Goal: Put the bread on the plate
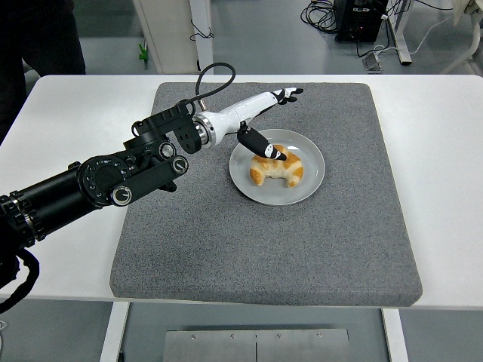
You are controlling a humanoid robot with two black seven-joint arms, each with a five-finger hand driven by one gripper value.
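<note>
- On the grey mat (pixel 264 241) that covers the middle of the white worktop (pixel 438 143), a round grey plate (pixel 311 177) carries the bread (pixel 281 167), a golden croissant lying flat near the plate's centre, fully inside the rim.
- Nothing grips the bread: it rests on the plate by its own weight, and no part of it hangs over the edge.
- From the picture's left edge the left arm reaches in over the mat, and its robot hand (pixel 260 121) is raised above the plate's far-left side with the fingers spread wide and holding nothing.
- The long fingers (pixel 287 93) point away toward the mat's far edge, well clear of the bread; the black-tipped thumb (pixel 260 145) angles down over the croissant's far-left top, and from this one view it cannot be told whether its tip touches the crust or hangs just above it.
- The right arm does not show at all.
- A person in dark clothing (pixel 38 38) stands at the top left corner, apart from the work.
- Judged from how things lie, the task's main step is done: bread on plate, released.
- What looks to be left is only to draw the arm clear of the plate without the thumb catching the croissant and nudging it.
</note>
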